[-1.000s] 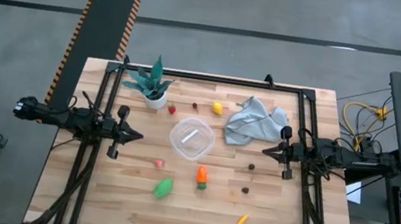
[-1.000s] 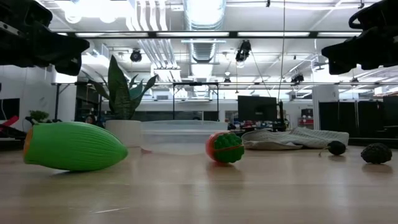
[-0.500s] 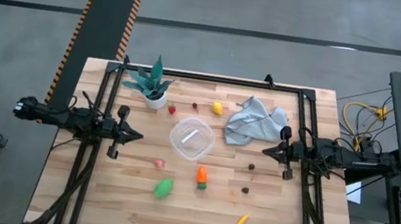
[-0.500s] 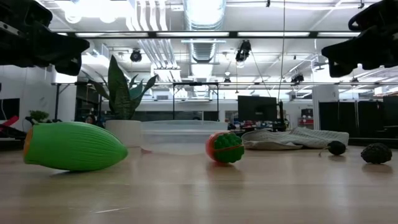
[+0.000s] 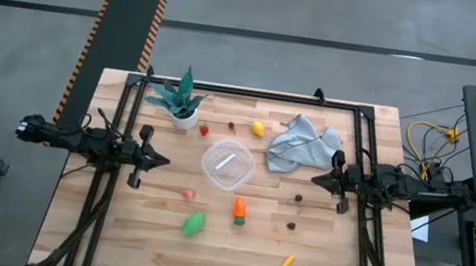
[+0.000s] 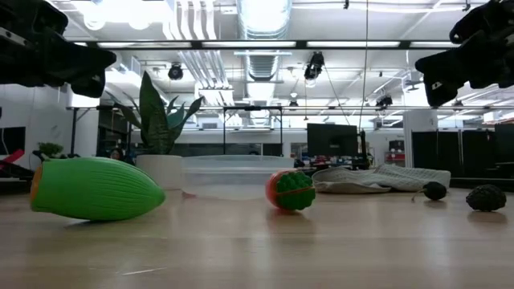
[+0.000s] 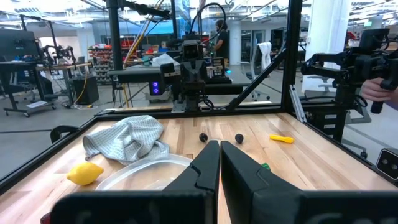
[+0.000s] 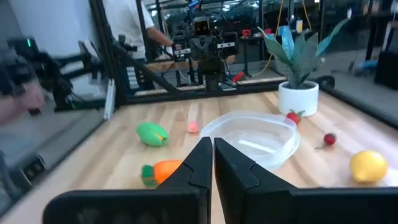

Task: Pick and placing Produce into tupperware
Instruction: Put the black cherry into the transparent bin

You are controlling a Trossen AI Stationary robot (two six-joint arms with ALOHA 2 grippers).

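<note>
On the tabletop (image 5: 111,236), between the two pincers, sits the tub (image 5: 228,166). It looks empty. The left pincer (image 5: 162,162) waits at the left side, up above the wood, and its fingers are clenched together. The right pincer (image 5: 317,178) waits at the right side, also up high and clenched.

All the produce lies loose around the tub. Near the left pincer are a pink piece (image 5: 189,194) and a green piece (image 5: 194,224), both a little ahead of it and off to the front side. The orange piece (image 5: 239,210) lies just past them, close to the tub. Nearest the right pincer are two dark brown pieces (image 5: 301,198), near its tip toward the front edge. A thin yellow-orange piece (image 5: 287,262) lies farther that way. The lemon (image 5: 258,127) and two small red bits (image 5: 204,129) lie on the far side of the tub. The cloth (image 5: 297,142) is just beside the right pincer and the plant (image 5: 181,100) is beyond the left one.

To do the first pick well, I think a pincer should open first, come straight down over one near piece, and close gently. The pieces are tiny and round, so they could roll away. Keep off the cloth and the plant.

I can read no words or labels on anything.
</note>
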